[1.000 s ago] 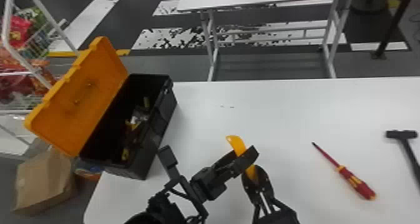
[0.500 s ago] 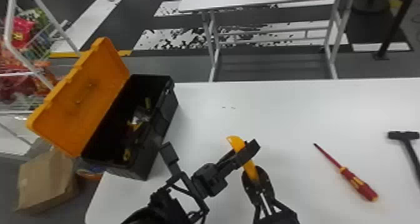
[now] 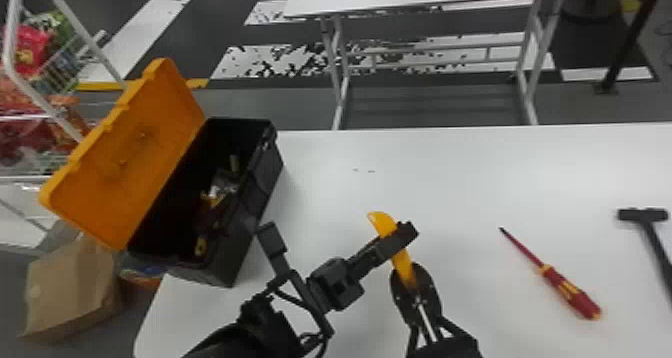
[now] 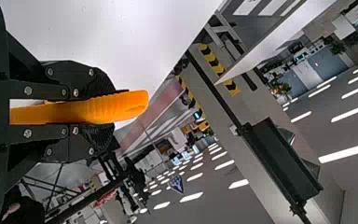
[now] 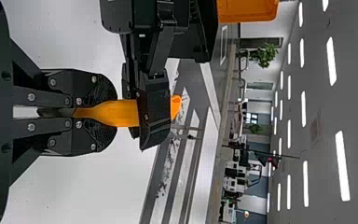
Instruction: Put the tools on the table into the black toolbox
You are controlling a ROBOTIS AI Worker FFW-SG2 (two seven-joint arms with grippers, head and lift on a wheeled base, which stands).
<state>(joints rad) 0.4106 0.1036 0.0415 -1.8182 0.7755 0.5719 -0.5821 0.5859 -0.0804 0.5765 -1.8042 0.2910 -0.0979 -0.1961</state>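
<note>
Partway through packing, left hand (image 4: pixel 112 111) and right hand (image 5: pixel 112 113) both grip orange tool (image 3: pixel 380 222), held right of black toolbox (image 3: pixel 256 202). Items (image 3: pixel 215 196) lie inside; screwdriver (image 3: pixel 570 292), hammer (image 3: pixel 642 215) remain on desk (image 3: pixel 450 182), farther right of toolbox.

Toolbox (image 3: pixel 256 197) at left on the table (image 3: pixel 450 172), screwdriver (image 3: pixel 566 288) well to its right, hammer (image 3: pixel 642 215) farthest right.

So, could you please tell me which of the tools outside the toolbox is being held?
The orange tool: the left end effector and right end effector both grip it, while the screwdriver and hammer lie on the table.
</note>
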